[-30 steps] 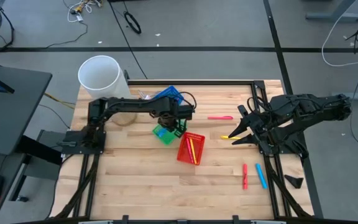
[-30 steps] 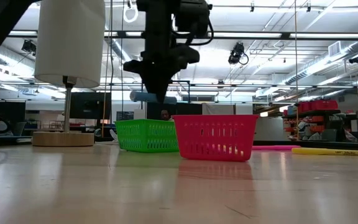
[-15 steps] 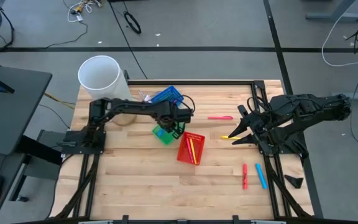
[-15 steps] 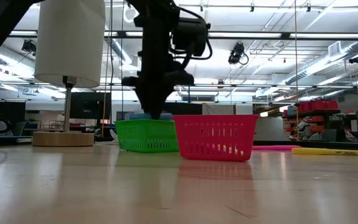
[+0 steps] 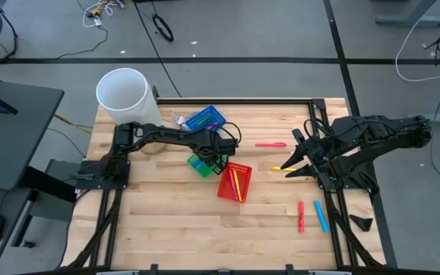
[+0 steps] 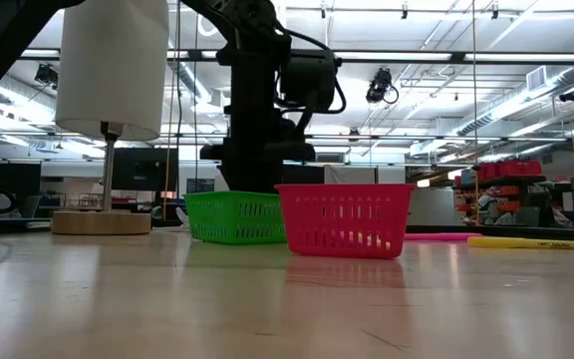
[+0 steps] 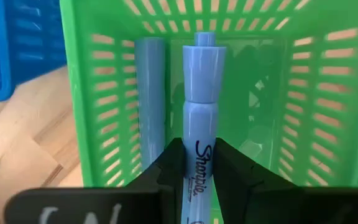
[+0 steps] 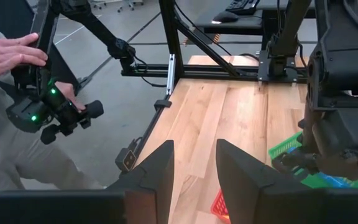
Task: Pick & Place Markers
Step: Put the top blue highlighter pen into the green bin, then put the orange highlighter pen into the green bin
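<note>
While the left gripper (image 5: 214,155) hangs low over the green basket (image 5: 198,164) in the high view, its load cannot be made out from above; the arm covers most of the basket. Blue basket (image 5: 204,119) sits just behind, red basket (image 5: 233,182) just beside with a pink and a yellow marker (image 5: 235,182) in it. Loose markers lie well apart: a pink one (image 5: 270,143), a yellow one (image 5: 283,168) near the right gripper (image 5: 299,156), a red one (image 5: 301,216) and a blue one (image 5: 321,215) at the near right. Right arm waits at the table's right edge.

Low view: left arm comes down behind the green basket (image 6: 235,216) and red basket (image 6: 345,219); the fingers drop below the rim, so the grip is hidden. A yellow marker (image 6: 531,242) lies flat at far right.

Left wrist view settles it: fingers (image 7: 166,165) are clamped on a blue marker (image 7: 201,118), cap pointing away, already inside the green basket (image 7: 82,112). A second blue marker (image 7: 150,99) lies alongside, close but not clearly touching. Judgement: place step, nearly done. To do it well, let go low and lift straight out, so the marker does not bounce and the fingers do not catch the mesh wall or shift the neighbour.

Right wrist view: own fingers (image 8: 155,171) stand apart, holding nothing. It alone shows a person's hand (image 8: 8,53) on a handheld device beyond the table.
</note>
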Robot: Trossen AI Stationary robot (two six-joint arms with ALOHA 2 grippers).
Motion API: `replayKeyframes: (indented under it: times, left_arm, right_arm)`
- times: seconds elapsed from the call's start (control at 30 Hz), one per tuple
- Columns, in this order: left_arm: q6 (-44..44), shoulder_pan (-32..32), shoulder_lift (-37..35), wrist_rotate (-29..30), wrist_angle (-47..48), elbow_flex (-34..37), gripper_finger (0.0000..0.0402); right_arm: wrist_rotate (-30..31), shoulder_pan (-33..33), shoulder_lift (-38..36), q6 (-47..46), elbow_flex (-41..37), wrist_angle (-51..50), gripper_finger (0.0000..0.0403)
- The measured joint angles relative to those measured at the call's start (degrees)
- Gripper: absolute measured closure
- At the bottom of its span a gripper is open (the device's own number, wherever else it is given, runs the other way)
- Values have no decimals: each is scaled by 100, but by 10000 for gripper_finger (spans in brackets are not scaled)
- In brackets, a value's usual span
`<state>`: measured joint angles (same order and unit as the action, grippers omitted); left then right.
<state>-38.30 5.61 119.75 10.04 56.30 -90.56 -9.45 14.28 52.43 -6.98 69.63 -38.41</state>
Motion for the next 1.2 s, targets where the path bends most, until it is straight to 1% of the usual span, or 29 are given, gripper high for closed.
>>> replayKeyframes:
  times: [0.07, 0.17, 0.27, 0.37, 0.47, 0.7, 0.83, 0.9, 1.0, 1.2]
  left_arm:
    - [4, -2, 2, 18, -17, 0, 319]
    - [9, 0, 2, 12, -11, -1, 282]
    - [104, 2, 2, -106, -13, 0, 249]
    - [155, 2, 2, -166, -16, -2, 225]
    - [154, 0, 2, -177, -13, -2, 209]
    - [219, 7, 2, -189, -9, -9, 185]
    - [381, 5, -8, -282, 112, -184, 180]
    - [544, 0, -12, -281, 296, -411, 180]
    - [801, -15, -18, -281, 868, -864, 180]
    - [1586, -237, -20, -280, 1835, -1747, 179]
  right_arm:
    - [0, 0, 2, 1, 0, 2, 282]
    - [1, 0, 2, 2, 1, 2, 282]
    - [0, 0, 2, 0, 1, 2, 282]
    - [0, 0, 2, 0, 2, 2, 282]
    - [0, 0, 2, 1, 0, 2, 282]
    - [0, 0, 2, 2, 0, 2, 282]
    - [0, 1, 2, 2, 1, 2, 282]
    - [0, 1, 2, 2, 1, 2, 282]
    - [1, 0, 2, 1, 0, 2, 282]
    - [0, 0, 2, 2, 1, 0, 282]
